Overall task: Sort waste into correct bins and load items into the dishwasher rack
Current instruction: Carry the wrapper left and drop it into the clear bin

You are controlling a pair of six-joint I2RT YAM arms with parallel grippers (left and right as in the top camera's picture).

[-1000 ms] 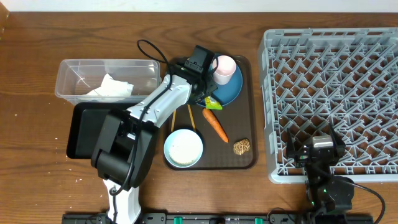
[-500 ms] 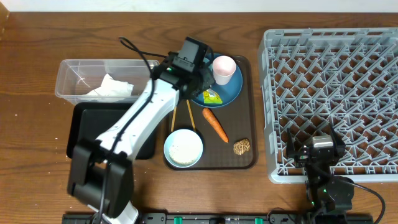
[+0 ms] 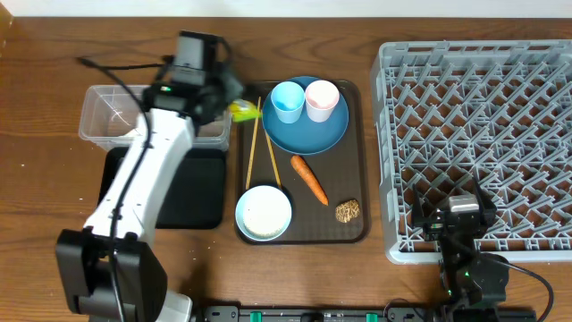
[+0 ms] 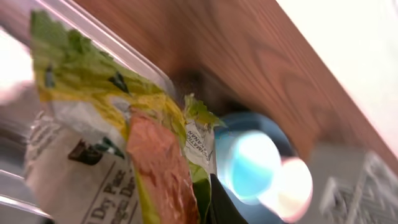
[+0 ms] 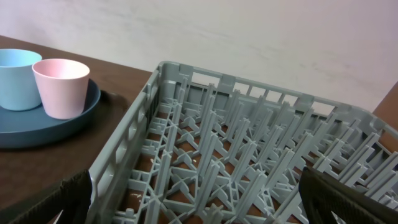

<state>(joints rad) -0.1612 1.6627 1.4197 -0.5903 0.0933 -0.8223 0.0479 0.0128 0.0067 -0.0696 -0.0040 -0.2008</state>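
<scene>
Starting closest to the robot: the right pincer [image 3: 453, 215] is spread wide with nothing in it, sitting at the near-left corner of the grey dishwasher rack [image 3: 483, 116]. That rack takes up the whole right side of the bench [image 3: 54, 54].

Left of that is the dark brown serving tray [image 3: 357, 161]. At its near end you've got the bowl [image 3: 264, 213], white inside, and the brown lumpy food piece [image 3: 347, 211] off to its right. A bit further back the orange carrot [image 3: 309, 179] lies at an angle on the tray, and the wooden chopsticks [image 3: 253, 148] run lengthwise along the tray's left side, their near ends by the bowl. The far end of the tray has the big blue plate [image 3: 313, 134] with the light-blue cup [image 3: 287, 101] and the pink cup [image 3: 322, 98] standing upright on it side by side.

Over on the left, the black tray [image 3: 201, 192] is nearer and the clear tub [image 3: 107, 112] sits right behind it. The left arm lies across both.

The left pincer [image 3: 228, 100] is clenched on the green-yellow snack wrapper [image 3: 244, 111]. The wrapper hangs just off the tub's right end, between the tub and the serving tray. In the left wrist view it fills most of the shot, crumpled, with the tub's rim behind it and both cups blurry further back.
</scene>
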